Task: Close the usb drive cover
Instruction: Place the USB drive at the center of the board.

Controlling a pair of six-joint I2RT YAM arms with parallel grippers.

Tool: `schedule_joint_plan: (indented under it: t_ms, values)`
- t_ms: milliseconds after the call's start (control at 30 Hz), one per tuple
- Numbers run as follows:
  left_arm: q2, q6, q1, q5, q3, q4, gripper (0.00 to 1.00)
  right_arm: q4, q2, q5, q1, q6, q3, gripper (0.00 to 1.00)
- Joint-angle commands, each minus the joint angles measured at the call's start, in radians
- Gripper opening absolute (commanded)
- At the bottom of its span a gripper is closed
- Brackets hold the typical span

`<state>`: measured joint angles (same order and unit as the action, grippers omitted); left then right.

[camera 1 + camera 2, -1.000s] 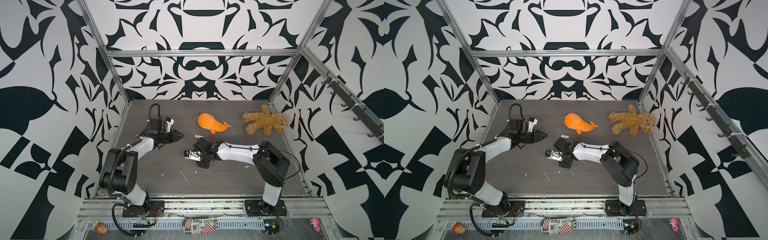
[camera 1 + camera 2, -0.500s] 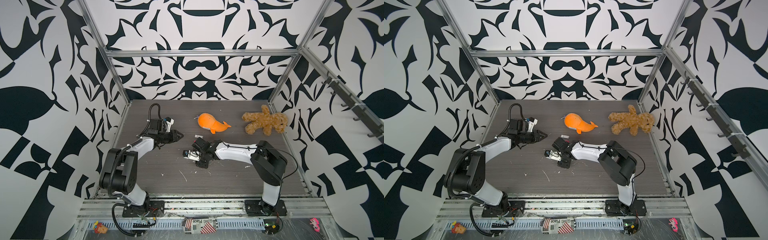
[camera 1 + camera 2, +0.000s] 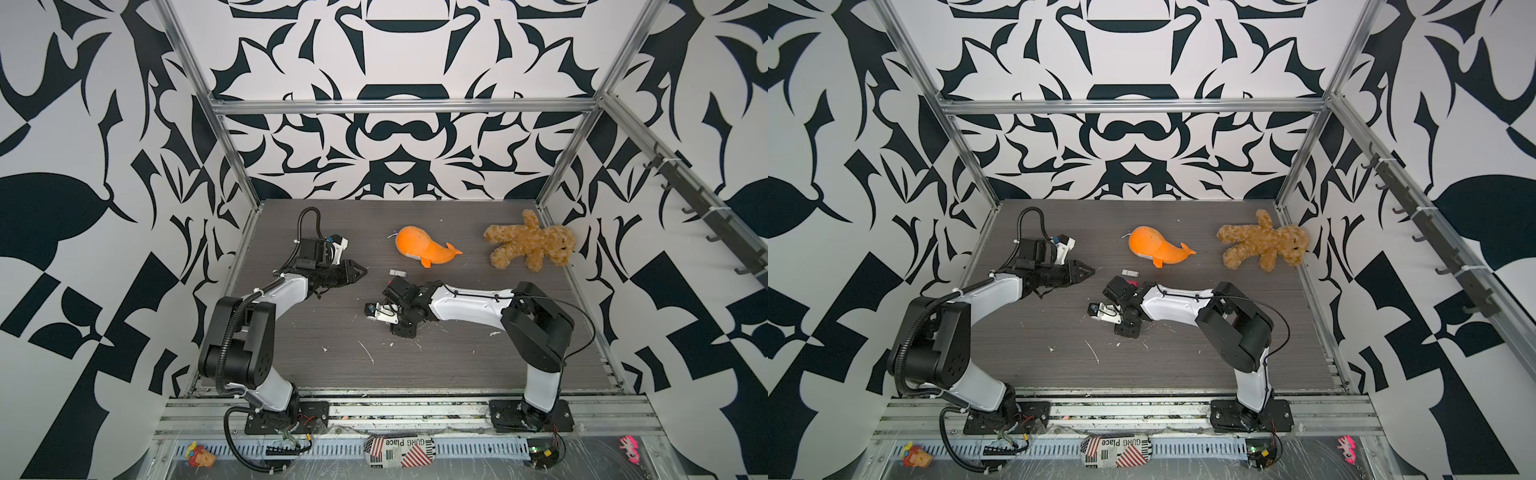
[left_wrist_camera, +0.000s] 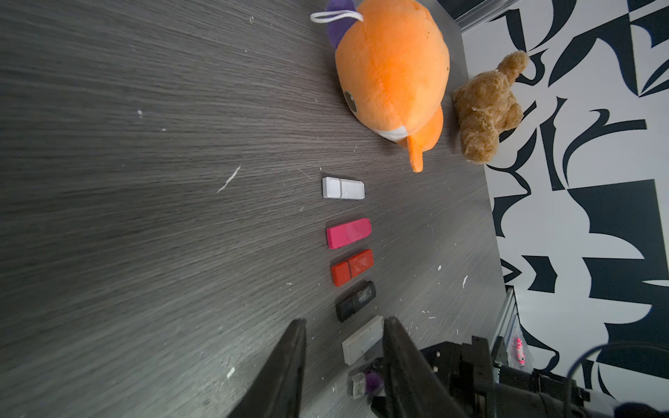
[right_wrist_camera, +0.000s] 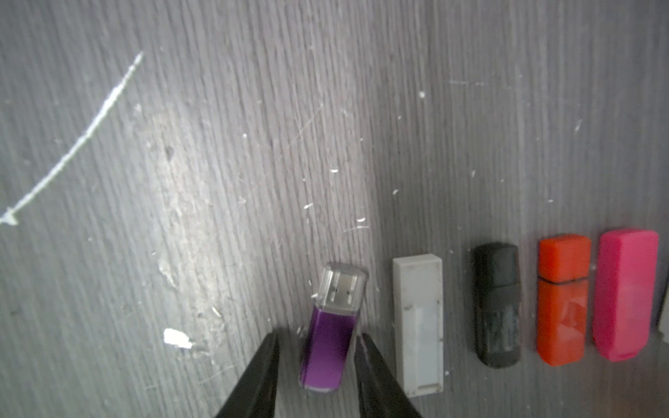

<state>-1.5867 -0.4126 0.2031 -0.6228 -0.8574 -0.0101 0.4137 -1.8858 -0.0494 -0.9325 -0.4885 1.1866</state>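
A purple usb drive (image 5: 327,347) lies on the dark wood table, with its clear cover (image 5: 344,286) seated over the metal plug. My right gripper (image 5: 318,334) straddles the purple body and is open. There is a gap on one side, and the other finger (image 5: 365,358) stands right beside the drive. In the left wrist view the same drive (image 4: 364,383) shows at the end of a row of drives. My left gripper (image 4: 345,320) hovers apart to the left (image 3: 359,271), open and holding nothing.
Beside the purple drive lie a white drive (image 5: 420,325), a black one (image 5: 497,304), an orange-red one (image 5: 563,300) and a pink one (image 5: 626,293). Another white drive (image 3: 397,273) lies farther back. An orange plush whale (image 3: 424,251) and a teddy bear (image 3: 530,241) lie at the back.
The right gripper's jaws have parted from shut to open around the purple drive, and that arm shifted slightly. The left arm has not moved.
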Motion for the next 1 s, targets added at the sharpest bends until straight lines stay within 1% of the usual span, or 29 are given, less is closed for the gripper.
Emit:
schedule_joint_plan:
  t_ms: [0, 133, 467, 800, 967]
  values:
    - [0.025, -0.002, -0.003, 0.003, 0.015, 0.003, 0.39, 0.024, 0.024, 0.043, -0.007, -0.029, -0.005, 0.35]
    - [0.029, -0.005, -0.002, 0.003, 0.015, 0.002, 0.39, 0.013, 0.022, 0.062, -0.008, -0.042, -0.015, 0.32]
    - [0.029, -0.009, -0.004, -0.001, 0.012, 0.004, 0.39, 0.018, 0.016, 0.081, -0.006, -0.062, -0.022, 0.31]
    - [0.022, -0.028, -0.002, -0.009, 0.013, -0.014, 0.39, 0.012, 0.038, 0.104, -0.005, -0.076, -0.042, 0.34]
    - [0.022, -0.033, -0.002, -0.011, 0.018, -0.021, 0.39, 0.002, 0.054, 0.087, -0.004, -0.078, -0.051, 0.35]
